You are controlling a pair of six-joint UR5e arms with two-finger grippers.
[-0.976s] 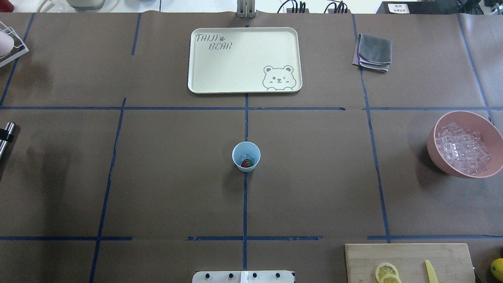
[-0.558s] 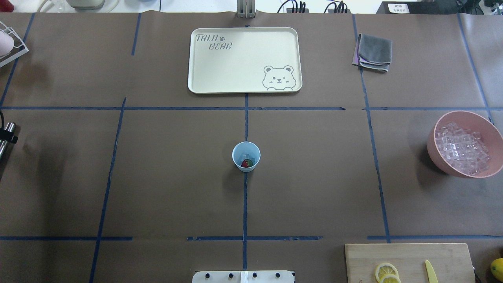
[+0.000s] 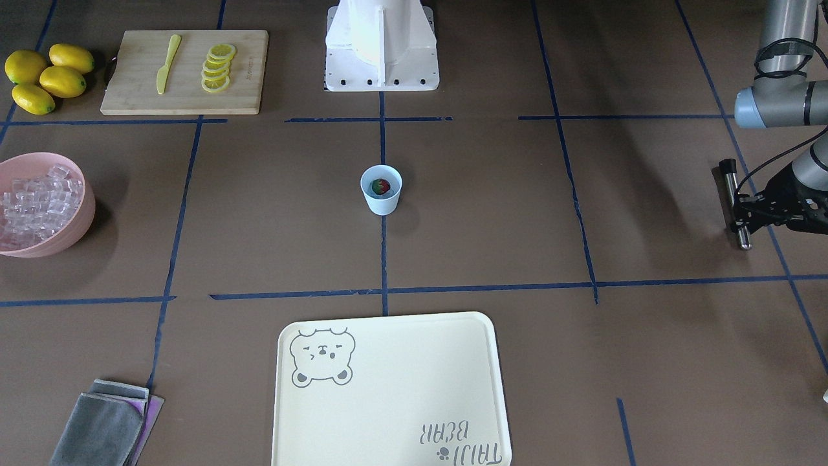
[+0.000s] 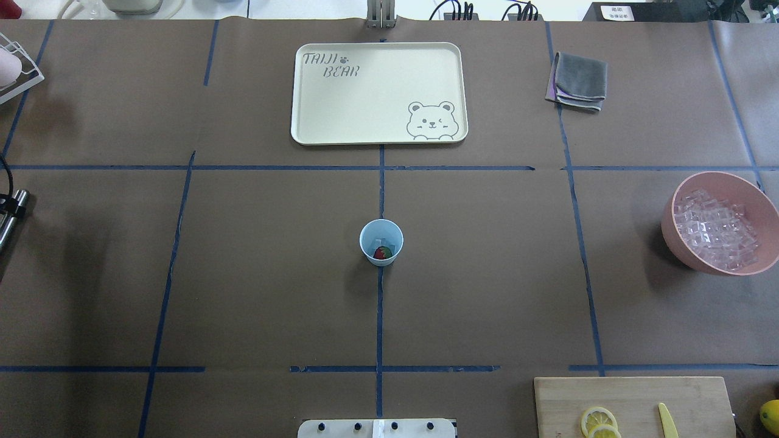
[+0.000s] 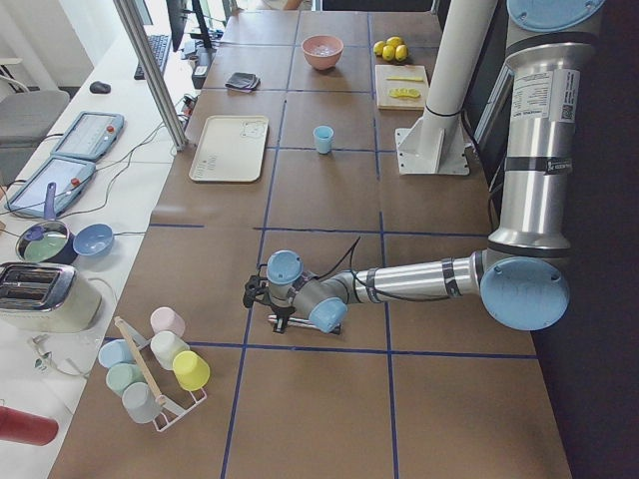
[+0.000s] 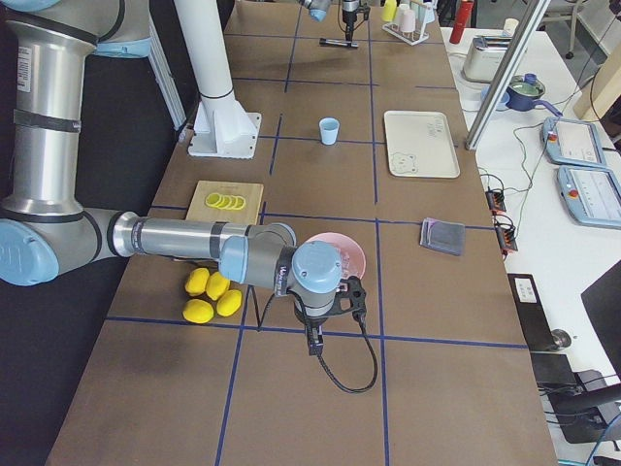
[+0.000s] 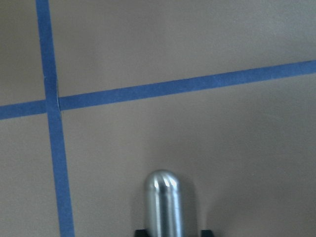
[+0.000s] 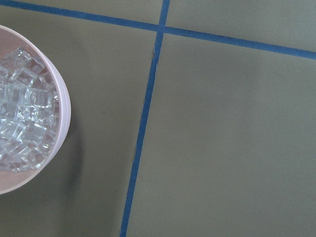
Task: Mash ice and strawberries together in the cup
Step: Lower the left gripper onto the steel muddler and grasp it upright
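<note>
Muddler (image 4: 11, 213) edges inward, well left of cup (image 4: 381, 242) | left gripper (image 3: 739, 213) closing on it | right gripper (image 6: 313, 345): cannot tell | cup likely light, tippy: hold its wall

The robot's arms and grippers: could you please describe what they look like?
The left arm and right arm are silver-grey tubes with dark bands and rounded joints capped pale blue; the left bears a white label. The left gripper is black. Thin black cables loop from both wrists.
</note>
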